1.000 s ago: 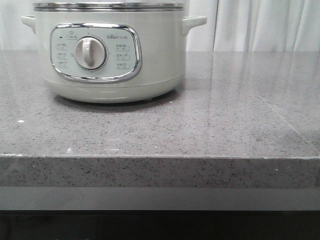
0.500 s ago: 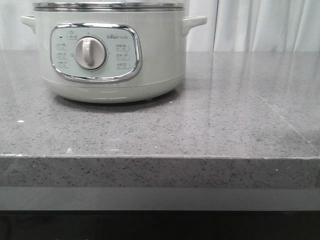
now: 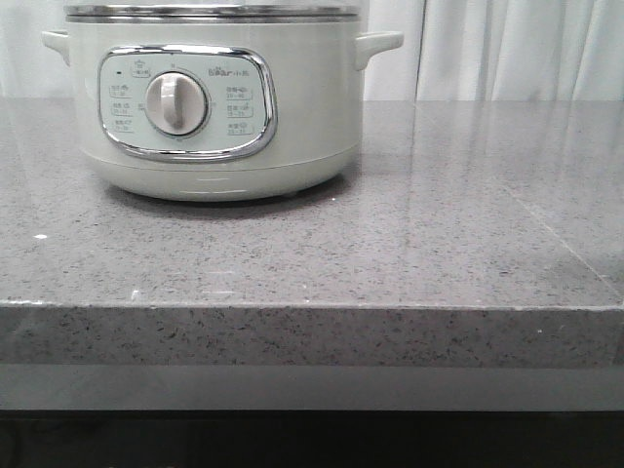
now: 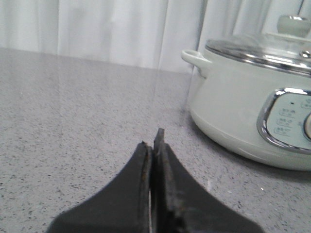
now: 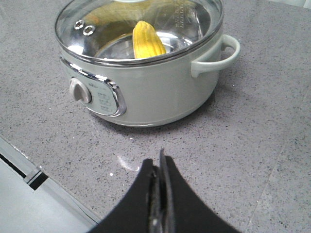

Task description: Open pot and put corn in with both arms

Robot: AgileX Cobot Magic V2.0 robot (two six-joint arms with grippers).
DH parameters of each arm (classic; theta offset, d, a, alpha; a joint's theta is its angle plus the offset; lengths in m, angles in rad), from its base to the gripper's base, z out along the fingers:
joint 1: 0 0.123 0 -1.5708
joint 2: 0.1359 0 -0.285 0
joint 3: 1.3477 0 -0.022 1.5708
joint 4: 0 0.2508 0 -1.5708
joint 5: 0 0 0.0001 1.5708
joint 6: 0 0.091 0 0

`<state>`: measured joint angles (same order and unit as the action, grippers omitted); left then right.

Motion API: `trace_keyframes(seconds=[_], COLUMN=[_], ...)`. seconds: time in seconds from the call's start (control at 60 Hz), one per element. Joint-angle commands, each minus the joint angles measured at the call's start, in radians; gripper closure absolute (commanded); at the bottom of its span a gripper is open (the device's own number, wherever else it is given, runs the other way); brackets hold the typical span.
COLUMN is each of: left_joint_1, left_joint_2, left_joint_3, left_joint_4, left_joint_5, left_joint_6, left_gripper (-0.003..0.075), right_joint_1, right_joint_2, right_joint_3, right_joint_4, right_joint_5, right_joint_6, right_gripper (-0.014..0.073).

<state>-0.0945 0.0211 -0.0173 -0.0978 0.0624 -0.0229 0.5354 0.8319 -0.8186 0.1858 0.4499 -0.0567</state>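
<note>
The pale green-white pot (image 3: 210,107) stands at the back left of the grey counter, its dial panel facing me. It also shows in the left wrist view (image 4: 252,107) and the right wrist view (image 5: 146,82). A glass lid (image 5: 141,26) with a metal rim sits closed on it. The yellow corn (image 5: 147,41) lies inside the pot, seen through the lid. My left gripper (image 4: 151,141) is shut and empty, low over the counter beside the pot. My right gripper (image 5: 158,162) is shut and empty, above the counter near its front edge, apart from the pot.
The speckled grey counter (image 3: 409,244) stretches right of the pot, with its front edge (image 3: 312,307) near me. White curtains (image 3: 507,49) hang behind. The counter's edge and a pale floor strip show in the right wrist view (image 5: 34,194).
</note>
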Motion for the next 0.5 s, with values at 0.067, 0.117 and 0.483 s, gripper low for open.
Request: trace_keyframes(seconds=[0.067,0.117,0.483], left_joint_1=[0.006,0.006,0.033], left_joint_2=[-0.038,-0.045,-0.043], left_joint_3=[0.032,0.037,0.037], left_joint_4=[-0.009,-0.009,-0.009], left_joint_5=[-0.184,-0.187,-0.204], left_joint_6=[-0.003,-0.003,-0.003], left_gripper=[0.0741,0.0741,0.0741], right_joint_1=[0.001,0.001,0.001], right_joint_2=[-0.006,-0.006,-0.006], right_joint_3=[-0.026,-0.026,-0.026], right_joint_4=[0.007,0.007,0.007], right_joint_5=[-0.064,-0.064,-0.061], right_joint_6=[0.000,0.000,0.000], right_gripper=[0.0713,0.0713,0.0713])
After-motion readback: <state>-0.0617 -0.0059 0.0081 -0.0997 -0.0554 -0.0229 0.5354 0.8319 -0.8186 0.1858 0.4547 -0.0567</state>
